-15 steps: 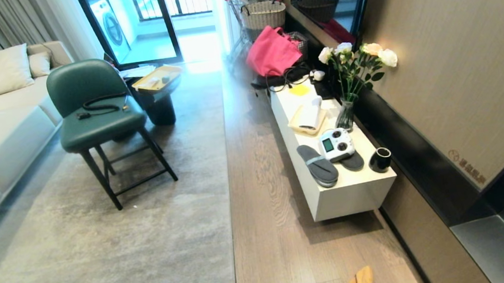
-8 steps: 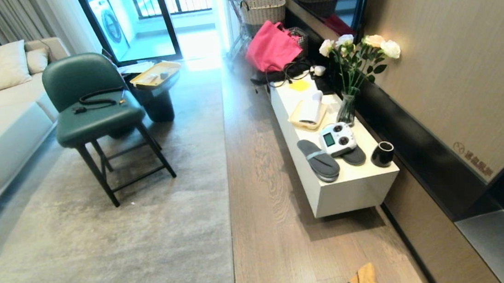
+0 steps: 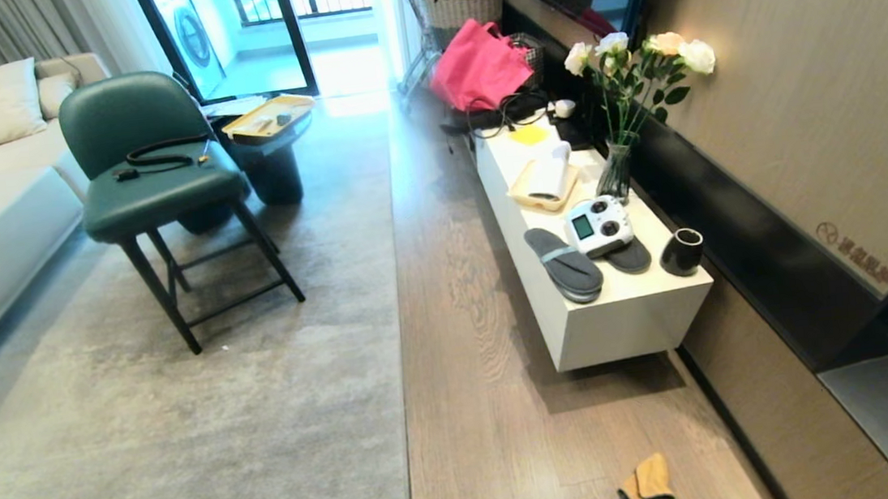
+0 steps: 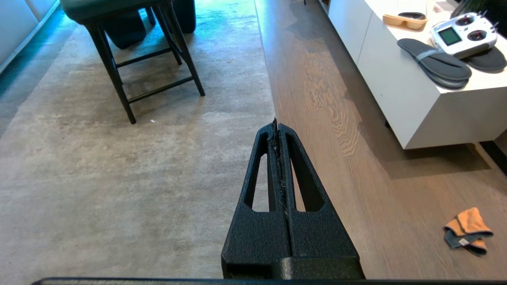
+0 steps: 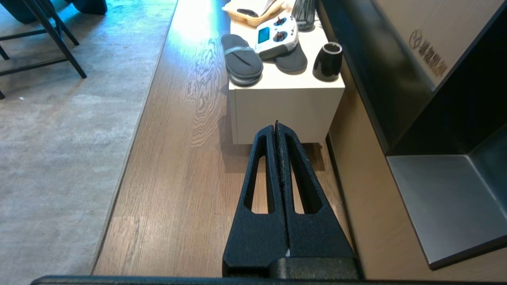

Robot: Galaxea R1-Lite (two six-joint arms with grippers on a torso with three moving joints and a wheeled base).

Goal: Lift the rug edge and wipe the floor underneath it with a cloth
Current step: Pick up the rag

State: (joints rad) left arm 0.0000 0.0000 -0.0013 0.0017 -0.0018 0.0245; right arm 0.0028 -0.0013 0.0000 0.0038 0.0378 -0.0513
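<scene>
**Approach stage: nothing picked up yet**

Cloth is lying crumpled on the floor at the lower right of the head view, well apart from the rug edge running down mid-frame. Left end effector and right end effector are both hanging fully closed and gripping nothing. Judging by this, the next move is calling for one to open and reach down to the cloth.

Matt short-pile rug, wood-grain floor
</scene>
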